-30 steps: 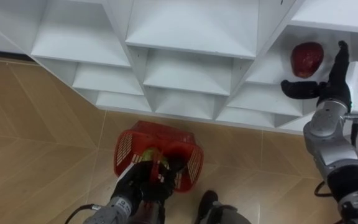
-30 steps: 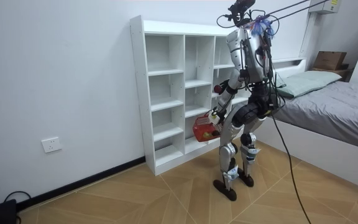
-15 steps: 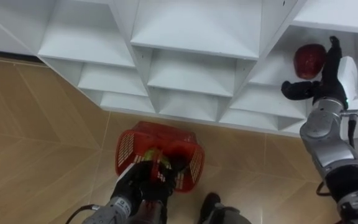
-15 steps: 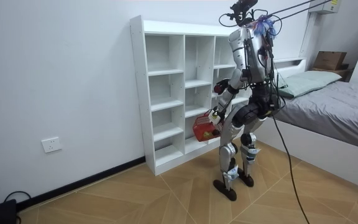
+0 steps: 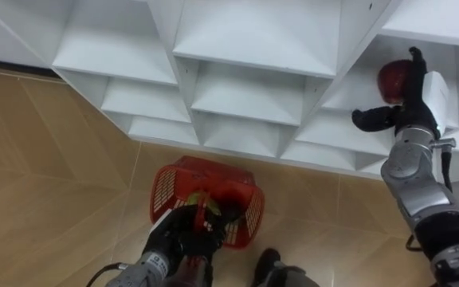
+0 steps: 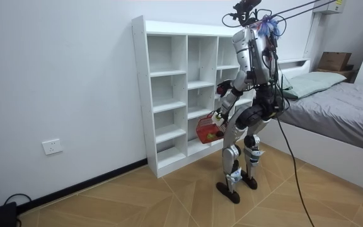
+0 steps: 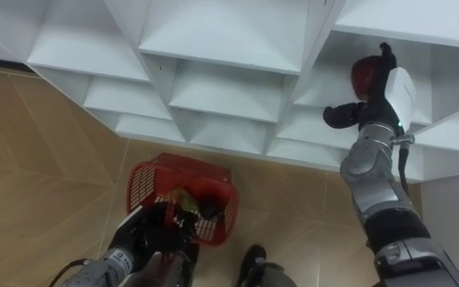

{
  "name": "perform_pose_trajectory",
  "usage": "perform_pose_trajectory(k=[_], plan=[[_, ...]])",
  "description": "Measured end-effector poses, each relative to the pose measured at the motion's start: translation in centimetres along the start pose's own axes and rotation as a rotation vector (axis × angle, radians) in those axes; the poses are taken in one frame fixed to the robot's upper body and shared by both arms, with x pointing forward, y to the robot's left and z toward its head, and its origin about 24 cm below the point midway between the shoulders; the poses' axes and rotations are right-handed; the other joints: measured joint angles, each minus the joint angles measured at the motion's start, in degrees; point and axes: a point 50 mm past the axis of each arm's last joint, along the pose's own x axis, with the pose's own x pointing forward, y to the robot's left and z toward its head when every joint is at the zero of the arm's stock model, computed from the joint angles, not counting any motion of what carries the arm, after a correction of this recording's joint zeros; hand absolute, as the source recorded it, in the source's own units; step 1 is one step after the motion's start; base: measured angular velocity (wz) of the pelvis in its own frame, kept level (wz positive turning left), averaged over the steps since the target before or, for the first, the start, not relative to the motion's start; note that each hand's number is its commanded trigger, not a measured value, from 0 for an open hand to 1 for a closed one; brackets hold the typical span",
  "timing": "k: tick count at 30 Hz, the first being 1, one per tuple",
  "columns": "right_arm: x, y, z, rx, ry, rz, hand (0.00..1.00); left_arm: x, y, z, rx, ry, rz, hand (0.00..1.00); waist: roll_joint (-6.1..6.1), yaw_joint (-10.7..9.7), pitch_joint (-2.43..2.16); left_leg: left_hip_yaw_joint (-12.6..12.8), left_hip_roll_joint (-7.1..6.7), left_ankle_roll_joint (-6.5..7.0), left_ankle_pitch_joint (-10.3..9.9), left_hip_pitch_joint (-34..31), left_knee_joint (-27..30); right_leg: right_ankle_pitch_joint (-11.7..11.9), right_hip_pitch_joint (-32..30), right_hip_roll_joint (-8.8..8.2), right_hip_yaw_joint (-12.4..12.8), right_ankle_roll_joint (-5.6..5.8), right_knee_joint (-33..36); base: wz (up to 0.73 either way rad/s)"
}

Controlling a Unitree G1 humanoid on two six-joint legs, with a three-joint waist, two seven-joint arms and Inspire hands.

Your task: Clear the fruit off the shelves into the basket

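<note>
A dark red apple [image 5: 389, 76] lies in a compartment of the white closet [image 5: 245, 88] at the upper right. My right hand [image 5: 411, 102] is open against the apple's right side, fingers straight up along it and thumb stretched out below it. Lower down hangs a red mesh basket [image 5: 174, 187], with my left hand [image 5: 183, 237] curled round its handle. A yellow-green fruit [image 5: 201, 200] lies inside the basket. In the room view I stand upright facing the closet [image 6: 169, 94], with the basket [image 6: 205, 131] at hip height.
Most of the closet's other compartments are bare white. Wooden floor [image 5: 46, 175] spreads to the left below the shelves. A bed [image 6: 333, 107] stands on the room view's right, close by my right side.
My right hand has moved left onto the apple, so its fingers now lie against the fruit's right side. The basket and left hand have stayed in place.
</note>
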Motion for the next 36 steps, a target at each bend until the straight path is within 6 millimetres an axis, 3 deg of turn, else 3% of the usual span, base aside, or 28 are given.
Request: perform_pose_trajectory(k=[7,8,9,12,36], plan=[[0.00,0.10,0.00,-0.001,0.000,0.019,0.00,0.03,-0.09,0.00,-0.002,-0.001,-0.002,1.00,-0.03,0.32,0.02,-0.09,-0.02,0.00,0.00,-0.06,-0.05,0.00,-0.01,0.00,-0.08,0.00,-0.10,0.00],[0.00,0.11,0.00,-0.001,-0.001,0.021,0.16,0.03,-0.10,0.01,-0.002,-0.002,-0.002,1.00,-0.04,0.33,0.03,-0.13,-0.02,0.00,0.00,-0.08,-0.04,0.00,-0.01,0.00,-0.11,0.00,-0.13,0.00],[0.00,0.12,0.01,-0.003,-0.002,0.023,0.50,0.03,-0.11,0.01,-0.002,-0.002,-0.002,1.00,-0.04,0.33,0.03,-0.13,-0.02,0.00,0.00,-0.09,-0.04,0.00,-0.01,0.00,-0.11,0.00,-0.14,0.00],[-0.01,0.14,0.00,-0.005,-0.002,0.027,1.00,0.03,-0.11,0.01,-0.002,-0.002,-0.002,1.00,-0.04,0.33,0.03,-0.14,-0.02,0.00,0.00,-0.09,-0.05,0.00,0.00,0.00,-0.14,0.00,-0.17,0.00],[0.00,0.06,0.00,-0.090,-0.049,0.044,1.00,0.04,-0.14,0.03,-0.001,-0.004,-0.004,1.00,-0.05,0.44,0.08,-0.61,0.08,-0.07,-0.09,-0.44,-0.18,0.09,0.18,0.15,-0.72,0.01,-0.94,0.00]])
